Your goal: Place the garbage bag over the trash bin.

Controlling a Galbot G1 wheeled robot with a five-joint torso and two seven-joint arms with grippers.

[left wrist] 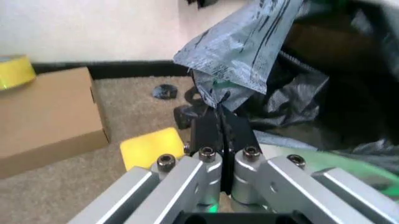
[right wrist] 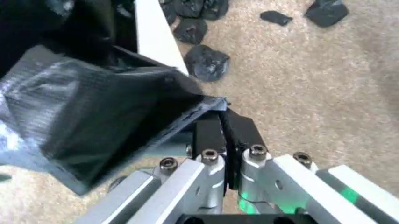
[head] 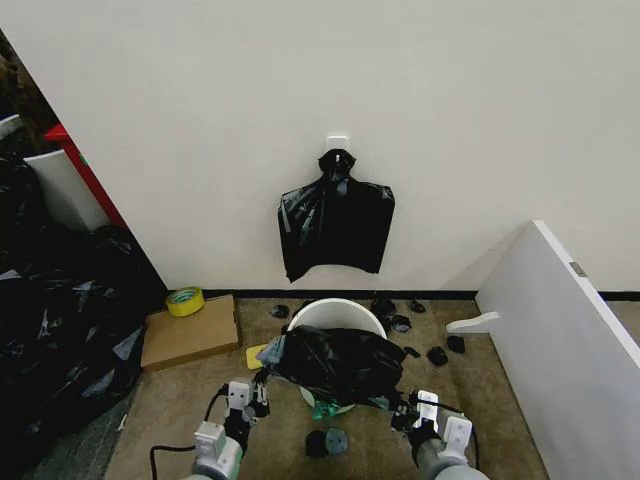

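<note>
Far left: a large heap of black plastic sacks [head: 60, 320], crinkled and glossy. Next to it on the carpeted floor [head: 500, 400] lies a flat brown cardboard box [head: 190, 333] with a roll of yellow tape [head: 185, 300] on its far edge. A yellow sponge [left wrist: 153, 147], square and flat, sits between the box and the bin.

Left gripper [head: 258, 392] low at near left of the bin; its black fingers [left wrist: 209, 133] pressed together on a pinched corner of the garbage bag [head: 335, 365].

Centre: the trash bin [head: 335, 312], round, white, smooth plastic, pale green showing low at its near side. The bag, thin, wrinkled, shiny black, is stretched across the bin's near half, between the two grippers; the far rim is bare.

On the wall beyond hangs a flat square bundle of black bags [head: 335, 228], knotted at top.

Right gripper [head: 405, 412] near right of the bin, fingers [right wrist: 240, 133] clamped on the bag's other edge. Small black scraps [head: 437, 354] lie on the floor. Far right: a slanted white panel [head: 560, 330].
</note>
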